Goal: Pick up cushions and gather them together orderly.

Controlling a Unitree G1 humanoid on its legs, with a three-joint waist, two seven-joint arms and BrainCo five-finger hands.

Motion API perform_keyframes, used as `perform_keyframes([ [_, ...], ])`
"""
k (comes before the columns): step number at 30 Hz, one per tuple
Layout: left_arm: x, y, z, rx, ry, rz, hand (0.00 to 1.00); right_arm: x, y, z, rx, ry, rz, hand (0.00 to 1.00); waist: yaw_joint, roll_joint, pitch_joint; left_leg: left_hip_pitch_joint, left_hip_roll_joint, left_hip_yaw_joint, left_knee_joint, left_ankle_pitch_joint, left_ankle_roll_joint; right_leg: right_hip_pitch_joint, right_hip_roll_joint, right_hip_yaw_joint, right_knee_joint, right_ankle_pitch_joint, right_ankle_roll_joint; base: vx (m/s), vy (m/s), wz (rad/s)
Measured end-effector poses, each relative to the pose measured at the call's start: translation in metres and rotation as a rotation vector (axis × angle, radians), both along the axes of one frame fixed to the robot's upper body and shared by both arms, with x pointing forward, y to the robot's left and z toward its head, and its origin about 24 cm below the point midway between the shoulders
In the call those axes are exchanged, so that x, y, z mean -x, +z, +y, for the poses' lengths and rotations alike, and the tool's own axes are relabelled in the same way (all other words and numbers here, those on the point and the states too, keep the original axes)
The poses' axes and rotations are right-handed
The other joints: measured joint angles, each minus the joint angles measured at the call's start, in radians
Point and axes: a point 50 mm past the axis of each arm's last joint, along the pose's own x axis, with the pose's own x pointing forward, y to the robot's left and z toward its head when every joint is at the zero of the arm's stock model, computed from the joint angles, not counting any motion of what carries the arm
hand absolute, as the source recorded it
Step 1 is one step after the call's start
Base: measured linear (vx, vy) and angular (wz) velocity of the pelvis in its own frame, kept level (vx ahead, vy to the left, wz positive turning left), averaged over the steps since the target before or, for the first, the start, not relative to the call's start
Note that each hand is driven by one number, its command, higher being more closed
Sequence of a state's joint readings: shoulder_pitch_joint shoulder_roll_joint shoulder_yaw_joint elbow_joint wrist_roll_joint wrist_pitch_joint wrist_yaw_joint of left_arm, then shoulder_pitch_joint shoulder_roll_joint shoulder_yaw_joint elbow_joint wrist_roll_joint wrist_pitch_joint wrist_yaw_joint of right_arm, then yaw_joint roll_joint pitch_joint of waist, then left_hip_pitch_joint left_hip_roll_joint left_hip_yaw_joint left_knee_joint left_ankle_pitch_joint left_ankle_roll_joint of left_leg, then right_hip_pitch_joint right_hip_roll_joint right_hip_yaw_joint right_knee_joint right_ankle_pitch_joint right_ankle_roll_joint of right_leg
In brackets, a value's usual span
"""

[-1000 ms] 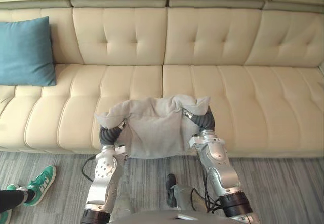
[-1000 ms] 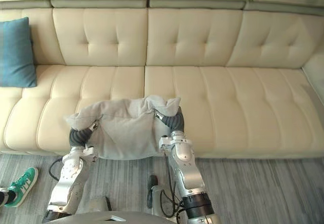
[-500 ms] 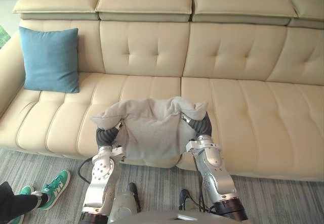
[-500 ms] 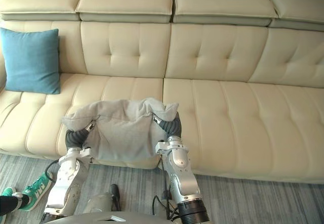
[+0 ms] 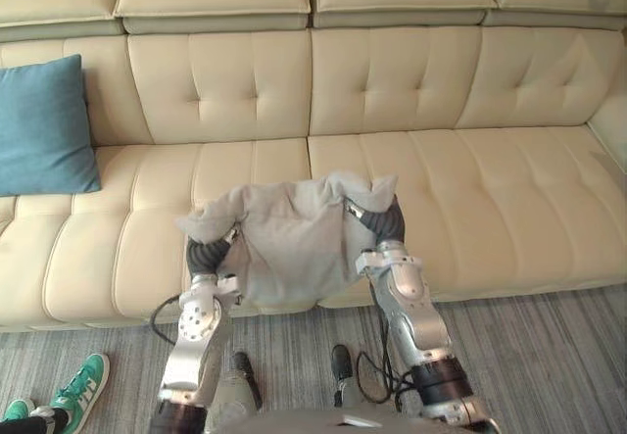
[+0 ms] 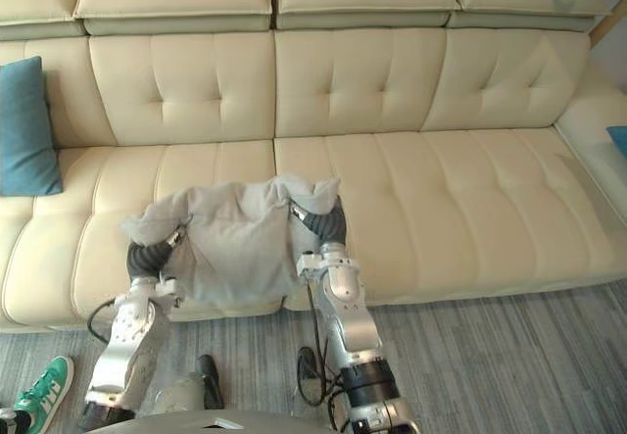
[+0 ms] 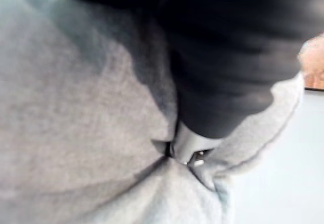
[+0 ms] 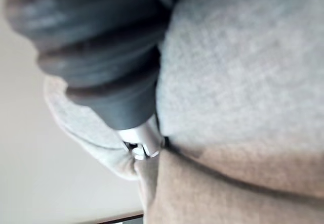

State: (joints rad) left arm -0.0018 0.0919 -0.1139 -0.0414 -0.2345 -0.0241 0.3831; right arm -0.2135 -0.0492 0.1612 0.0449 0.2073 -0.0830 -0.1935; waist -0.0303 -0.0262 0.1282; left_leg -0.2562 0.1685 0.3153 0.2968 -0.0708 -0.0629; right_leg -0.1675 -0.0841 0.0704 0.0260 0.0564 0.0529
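Observation:
A limp grey cushion [image 5: 289, 238] hangs between my two hands above the sofa's front edge, its top corners bunched. My left hand [image 5: 208, 255] grips its left side and my right hand [image 5: 382, 220] grips its right side, with the cloth draped over both. The left wrist view has a finger of the left hand [image 7: 190, 150] dug into a fold of the grey cushion [image 7: 76, 133]. Likewise, in the right wrist view a finger of the right hand [image 8: 142, 143] presses into the grey fabric [image 8: 243, 72]. A blue cushion [image 5: 44, 125] leans upright against the backrest at the sofa's far left.
The long cream sofa [image 5: 470, 179] runs across the whole view, with bare seat to the right of the grey cushion. A corner of another blue cushion [image 6: 618, 138] lies at the far right. A person's green shoe [image 5: 78, 385] stands on the grey floor at lower left.
The whole picture has shifted as the camera moved. Both hands keep the same hold on the grey cushion in front of the sofa.

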Motion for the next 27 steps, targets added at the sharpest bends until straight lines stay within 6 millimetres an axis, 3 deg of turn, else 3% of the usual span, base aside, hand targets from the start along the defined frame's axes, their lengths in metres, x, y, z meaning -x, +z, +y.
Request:
perform_keyframes([
  [3,-0.022,0.018,0.005,-0.043,0.028,-0.06,1.0,-0.014,0.024,0.012,0.009,0.016,-0.074,1.0,-0.002,0.001,0.004,-0.039,0.001,0.008,-0.007,0.021,0.005,-0.039,0.002,0.008,-0.019,0.035,0.002,-0.08,-0.035,-0.12],
  [7,-0.059,0.059,0.009,-0.115,0.061,-0.177,1.0,-0.033,0.065,0.022,0.024,-0.027,-0.198,1.0,-0.004,0.001,0.027,-0.095,0.001,0.003,-0.02,0.053,0.01,-0.088,0.004,0.005,-0.034,0.072,0.011,-0.08,-0.037,0.05],
  [9,-0.081,0.098,0.007,-0.147,0.099,-0.28,1.0,-0.04,0.099,0.026,0.013,-0.076,-0.3,1.0,-0.004,0.003,0.069,-0.129,0.0,-0.015,-0.031,0.078,0.012,-0.118,0.006,-0.01,-0.028,0.076,0.009,-0.11,-0.048,0.2],
  [10,-0.085,0.106,0.007,-0.15,0.105,-0.298,1.0,-0.041,0.105,0.027,0.007,-0.084,-0.317,1.0,-0.003,0.003,0.076,-0.134,-0.001,-0.018,-0.037,0.086,0.012,-0.124,0.006,-0.015,-0.027,0.077,0.009,-0.12,-0.06,0.21],
  [12,-0.098,0.14,0.005,-0.162,0.129,-0.385,1.0,-0.047,0.134,0.022,-0.004,-0.157,-0.399,1.0,0.006,0.004,0.114,-0.15,-0.011,-0.033,-0.078,0.123,0.014,-0.158,0.006,-0.029,-0.003,0.077,0.009,-0.1,-0.053,0.24],
  [14,-0.11,0.188,-0.002,-0.166,0.149,-0.496,1.0,-0.052,0.174,0.017,-0.033,-0.235,-0.501,1.0,0.014,0.007,0.144,-0.188,-0.022,-0.045,-0.15,0.185,0.014,-0.232,0.005,-0.046,0.029,0.078,0.01,-0.11,-0.055,0.25],
  [19,-0.115,0.233,-0.007,-0.135,0.172,-0.597,1.0,-0.054,0.209,0.015,-0.089,-0.277,-0.575,1.0,0.024,0.032,0.195,-0.196,-0.038,-0.055,-0.277,0.276,0.009,-0.315,0.006,-0.062,0.083,0.065,0.018,-0.07,-0.051,0.12],
  [22,-0.11,0.276,-0.016,-0.105,0.177,-0.706,1.0,-0.051,0.247,0.008,-0.138,-0.322,-0.657,1.0,0.03,0.052,0.228,-0.256,-0.045,-0.07,-0.355,0.343,-0.002,-0.434,0.005,-0.077,0.15,0.049,0.022,-0.1,-0.045,0.12],
  [27,-0.108,0.289,-0.018,-0.068,0.189,-0.736,1.0,-0.049,0.255,0.006,-0.166,-0.339,-0.674,1.0,0.035,0.057,0.245,-0.322,-0.054,-0.083,-0.374,0.376,-0.015,-0.562,-0.015,-0.089,0.29,-0.017,0.015,-0.03,-0.05,0.17],
])
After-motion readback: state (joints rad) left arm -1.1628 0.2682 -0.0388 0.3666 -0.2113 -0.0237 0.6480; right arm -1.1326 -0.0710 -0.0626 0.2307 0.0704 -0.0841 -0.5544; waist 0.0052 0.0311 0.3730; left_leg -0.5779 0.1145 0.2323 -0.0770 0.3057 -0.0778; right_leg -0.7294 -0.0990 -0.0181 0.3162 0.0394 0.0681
